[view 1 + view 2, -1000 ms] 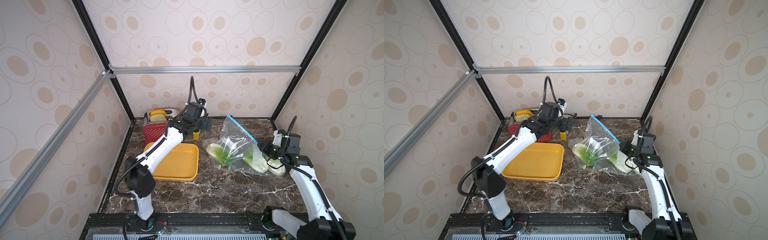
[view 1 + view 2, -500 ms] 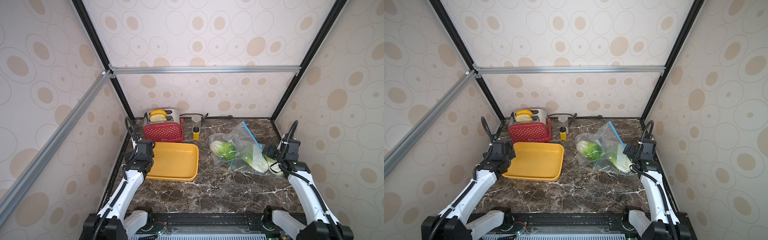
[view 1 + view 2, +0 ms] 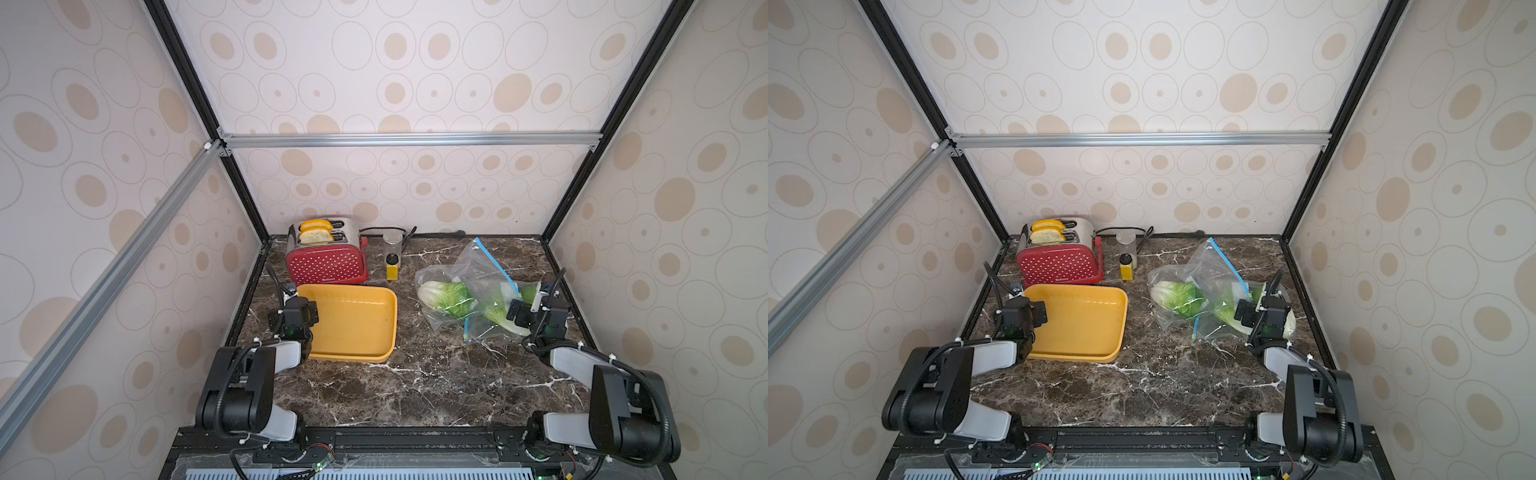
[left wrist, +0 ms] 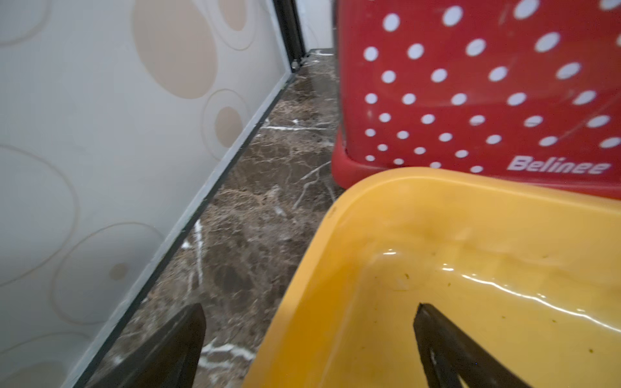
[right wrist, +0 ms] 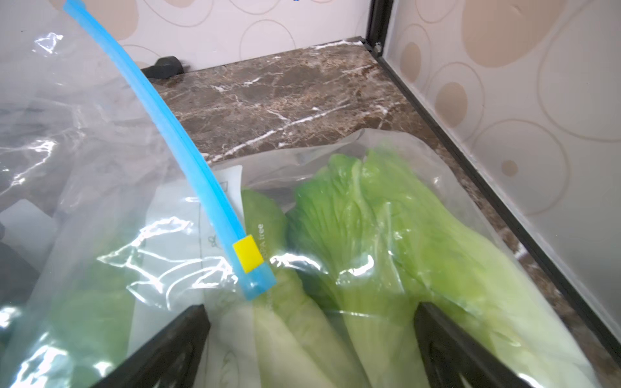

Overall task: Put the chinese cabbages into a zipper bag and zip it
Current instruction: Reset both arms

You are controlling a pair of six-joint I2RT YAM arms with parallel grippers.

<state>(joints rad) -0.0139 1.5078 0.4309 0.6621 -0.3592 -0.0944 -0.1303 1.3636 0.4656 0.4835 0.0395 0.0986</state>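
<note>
**Left arm** [image 3: 249,374]: a second ago it reaches far across the scene, above the toaster [image 3: 328,262] and close to the bag [image 3: 478,266]. Now it is folded back at the near left, with the left gripper [image 4: 311,309] astride the tray's [image 3: 353,357] left rim.

**Right arm** [image 3: 611,386]: it is drawn back toward the near right. The right gripper [image 5: 311,307] sits slightly nearer, over the bag's right end, and its jaws have gone from narrow to wide apart.

**Bag:** it sags lower, its top corner leans further right, and the cabbages [image 3: 444,295] lie flatter inside.
</note>
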